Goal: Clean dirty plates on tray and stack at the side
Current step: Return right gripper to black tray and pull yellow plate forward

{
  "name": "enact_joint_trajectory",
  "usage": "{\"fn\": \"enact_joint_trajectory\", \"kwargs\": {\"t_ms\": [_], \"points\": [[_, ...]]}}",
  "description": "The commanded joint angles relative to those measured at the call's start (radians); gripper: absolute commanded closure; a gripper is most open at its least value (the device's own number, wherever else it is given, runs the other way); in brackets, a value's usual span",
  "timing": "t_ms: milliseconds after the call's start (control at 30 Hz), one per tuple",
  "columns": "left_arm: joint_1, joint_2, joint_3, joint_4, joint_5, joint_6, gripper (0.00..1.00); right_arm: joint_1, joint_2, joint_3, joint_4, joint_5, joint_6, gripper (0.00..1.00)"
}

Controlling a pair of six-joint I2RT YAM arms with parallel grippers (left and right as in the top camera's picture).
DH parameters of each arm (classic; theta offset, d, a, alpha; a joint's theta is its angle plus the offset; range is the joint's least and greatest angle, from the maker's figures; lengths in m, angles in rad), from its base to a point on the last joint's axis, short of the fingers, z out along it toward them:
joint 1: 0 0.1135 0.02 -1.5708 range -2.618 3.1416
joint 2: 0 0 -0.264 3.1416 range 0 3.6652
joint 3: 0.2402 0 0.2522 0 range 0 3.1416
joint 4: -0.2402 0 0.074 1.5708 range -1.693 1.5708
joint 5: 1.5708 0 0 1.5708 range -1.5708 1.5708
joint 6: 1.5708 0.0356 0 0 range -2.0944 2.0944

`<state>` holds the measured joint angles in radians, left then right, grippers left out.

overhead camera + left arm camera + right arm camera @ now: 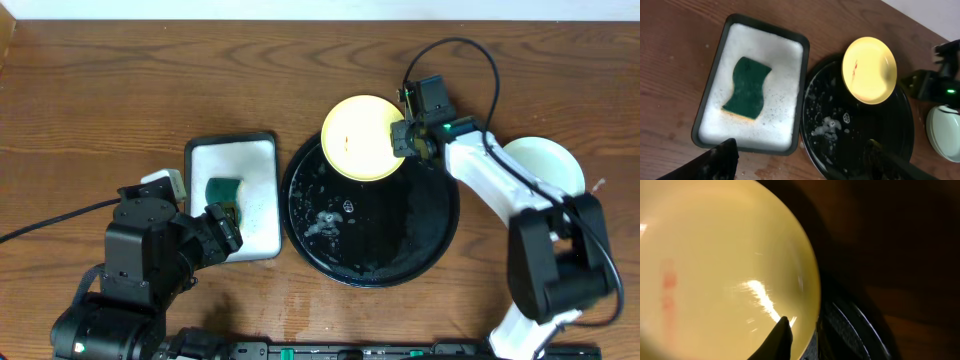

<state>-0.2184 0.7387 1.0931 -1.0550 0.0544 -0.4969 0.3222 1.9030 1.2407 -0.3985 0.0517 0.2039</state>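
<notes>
The pale yellow plate (360, 137) is tilted over the far rim of the black tray (400, 265). My right gripper (405, 138) is shut on its right rim. In the right wrist view one finger lies on the plate's face (715, 255) and the gripper (805, 340) pinches the rim. A red smear (669, 285) marks the plate. Mint green plates (545, 165) rest on the wood to the right of the tray; how many are stacked I cannot tell. My left gripper (802, 165) is open and empty, above the white tray.
A white rectangular tray (262, 200) with foam holds a green sponge (222, 190), left of the black tray; it also shows in the left wrist view (775, 65). Suds (325, 222) lie on the black tray. A black cable (470, 50) loops behind the right arm.
</notes>
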Motion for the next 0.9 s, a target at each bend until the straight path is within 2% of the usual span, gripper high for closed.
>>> {"fn": "enact_joint_trajectory", "kwargs": {"t_ms": [0,100,200,367,500,633,767,867], "points": [[0.004,-0.001,0.013,-0.004,0.009,0.007,0.19,-0.030,0.046,0.001,0.024,-0.074,0.061,0.79],[0.004,0.000,0.013,-0.004,0.009,0.007,0.19,-0.034,0.083,0.001,0.038,-0.130,0.061,0.78],[0.004,-0.001,0.013,-0.004,0.009,0.007,0.20,-0.033,0.094,0.001,0.019,-0.089,0.062,0.99],[0.004,0.000,0.013,-0.004,0.010,0.006,0.19,-0.037,0.021,0.001,-0.068,-0.045,0.061,0.99],[0.004,-0.001,0.013,-0.004,0.009,0.006,0.19,-0.038,-0.118,0.002,-0.188,-0.045,0.069,0.99],[0.004,-0.001,0.013,-0.004,0.009,0.006,0.19,-0.033,-0.243,0.001,-0.389,-0.045,0.189,0.99],[0.004,-0.001,0.013,-0.004,0.009,0.006,0.19,-0.001,-0.267,-0.004,-0.587,-0.045,0.336,0.99],[0.004,0.000,0.013,-0.004,0.009,0.006,0.19,0.034,-0.257,-0.051,-0.590,-0.041,0.444,0.99]]}}
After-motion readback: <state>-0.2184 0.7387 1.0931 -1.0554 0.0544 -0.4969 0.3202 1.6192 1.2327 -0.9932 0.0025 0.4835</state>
